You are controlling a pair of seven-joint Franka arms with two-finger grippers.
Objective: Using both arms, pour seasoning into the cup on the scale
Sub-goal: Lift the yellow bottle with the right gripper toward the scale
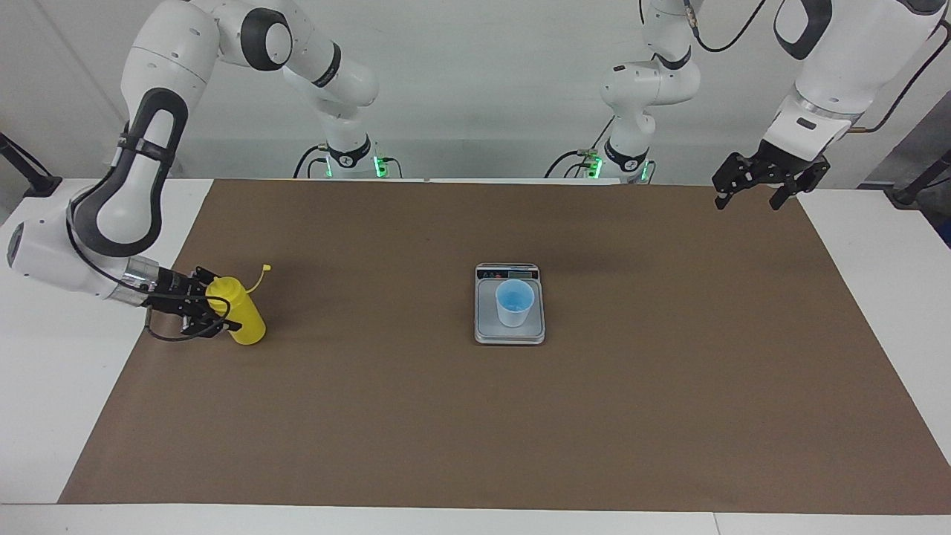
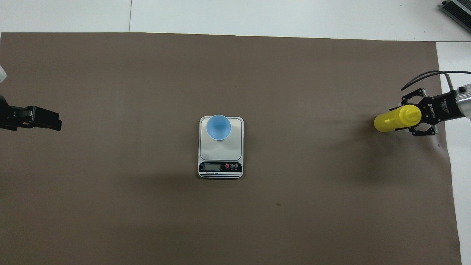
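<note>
The yellow seasoning bottle (image 1: pixel 244 318) stands on the brown mat at the right arm's end of the table, its tethered cap (image 1: pixel 266 268) hanging open. My right gripper (image 1: pixel 221 312) comes in low from the side and is closing on the bottle's upper part; it also shows in the overhead view (image 2: pixel 406 115) with the bottle (image 2: pixel 388 122). The light-blue cup (image 1: pixel 515 301) stands upright on the silver-grey scale (image 1: pixel 510 334) at mid table, and both show from overhead, cup (image 2: pixel 218 127) and scale (image 2: pixel 220 154). My left gripper (image 1: pixel 756 192) waits open and empty, raised over the mat's edge at the left arm's end (image 2: pixel 55 124).
The brown mat (image 1: pixel 520 431) covers most of the white table (image 1: pixel 44 386). The scale's display strip (image 2: pixel 220 166) faces the robots. Nothing else stands on the mat.
</note>
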